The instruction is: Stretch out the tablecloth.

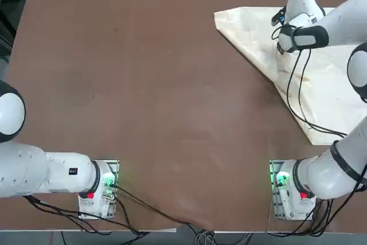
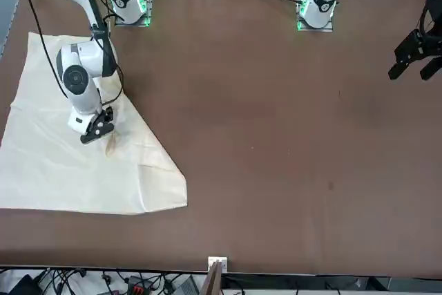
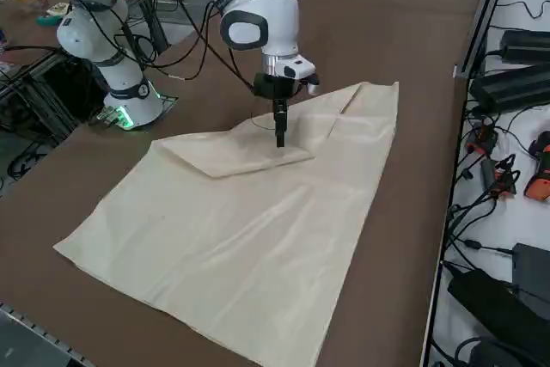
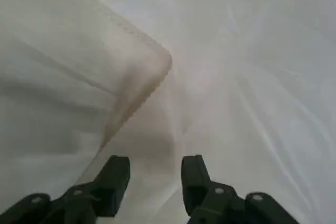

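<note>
Tabletop (image 1: 143, 96): brown surface, bare across its whole width on the robot's left of the right gripper; this is the widest open room for moving.
Tablecloth (image 3: 249, 238): cream-white sheet lying on the table directly beneath and around the right gripper, at the table's right end. It is not spread flat: a corner flap (image 3: 232, 154) is folded back over the main sheet, giving a long diagonal folded edge (image 1: 252, 55) in the top view.
Edges: the sheet's far corner (image 1: 221, 16) lies near the table's far border. The folded flap's hemmed corner (image 4: 160, 61) shows just ahead of the fingertips in the wrist view.
Right gripper (image 3: 280, 137): pointing down at a slight tilt over the folded flap, its tips at or just above the fabric; contact cannot be confirmed. Jaws stand parted with a clear gap, nothing between them; cloth released.
Fingers (image 4: 114, 179): dark, both visible, fabric beneath them.
Hidden or cut off: the sheet's right-hand part runs out of the top view, and the arm covers part of it.
</note>
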